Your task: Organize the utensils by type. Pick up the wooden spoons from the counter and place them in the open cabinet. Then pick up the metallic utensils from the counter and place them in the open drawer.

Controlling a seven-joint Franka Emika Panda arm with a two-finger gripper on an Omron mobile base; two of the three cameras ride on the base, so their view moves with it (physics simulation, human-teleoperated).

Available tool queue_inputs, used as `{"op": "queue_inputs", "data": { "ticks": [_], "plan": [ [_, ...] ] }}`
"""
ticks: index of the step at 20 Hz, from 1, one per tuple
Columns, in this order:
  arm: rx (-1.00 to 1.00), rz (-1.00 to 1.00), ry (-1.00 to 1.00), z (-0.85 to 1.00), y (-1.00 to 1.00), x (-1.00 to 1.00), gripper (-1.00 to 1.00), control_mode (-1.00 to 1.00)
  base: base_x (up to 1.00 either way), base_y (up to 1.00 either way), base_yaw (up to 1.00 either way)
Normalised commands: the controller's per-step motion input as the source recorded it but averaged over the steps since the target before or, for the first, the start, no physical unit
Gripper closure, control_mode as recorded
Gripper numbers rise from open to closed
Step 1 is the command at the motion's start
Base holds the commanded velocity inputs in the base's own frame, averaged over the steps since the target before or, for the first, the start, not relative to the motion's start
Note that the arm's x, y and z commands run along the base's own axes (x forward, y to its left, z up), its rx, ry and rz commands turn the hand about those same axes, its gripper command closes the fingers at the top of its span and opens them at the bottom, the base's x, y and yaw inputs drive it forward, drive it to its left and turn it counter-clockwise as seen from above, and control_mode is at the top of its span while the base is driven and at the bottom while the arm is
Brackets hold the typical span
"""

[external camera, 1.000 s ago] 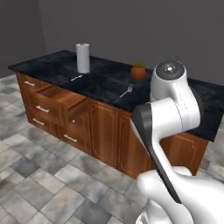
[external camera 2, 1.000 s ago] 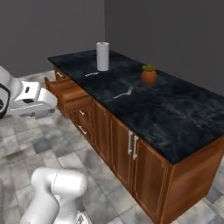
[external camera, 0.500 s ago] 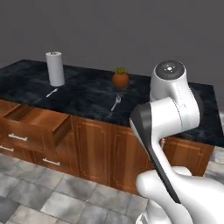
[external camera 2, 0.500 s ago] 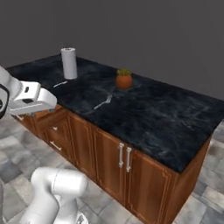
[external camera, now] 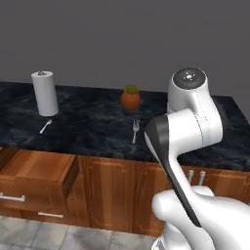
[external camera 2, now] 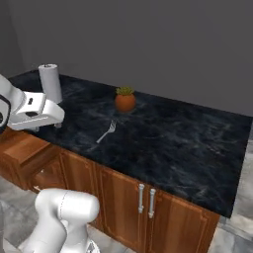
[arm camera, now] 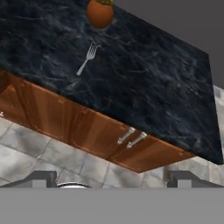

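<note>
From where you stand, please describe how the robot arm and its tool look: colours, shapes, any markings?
The arm is glossy white with rounded, bulky links and dark grey bands at the joints. Its top joint carries a round dark cap with a small red dot. The tool has two small dark grey, blocky finger tips. In the right base view the hand is a white boxy block with small dark marks. No cables are visible.

A fork [external camera 2: 106, 132] lies on the counter [external camera 2: 178, 148].

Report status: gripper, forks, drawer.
Gripper open, empty, off the counter. Two forks on it, one by the potted plant, one by the paper towel roll. Drawer open.
</note>
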Motion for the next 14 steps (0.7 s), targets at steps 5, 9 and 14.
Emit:
{"op": "queue_inputs", "data": {
  "ticks": [5,9,14],
  "plan": [
    [0.00,0.00,0.00,0.00,0.00,0.00,-1.00,1.00,0.70,0.45,-0.36],
    [0.00,0.00,0.00,0.00,0.00,0.00,-1.00,1.00,0.45,0.51,-0.31],
    [0.00,0.00,0.00,0.00,0.00,0.00,-1.00,1.00,0.73,0.40,-0.38]
  ]
}}
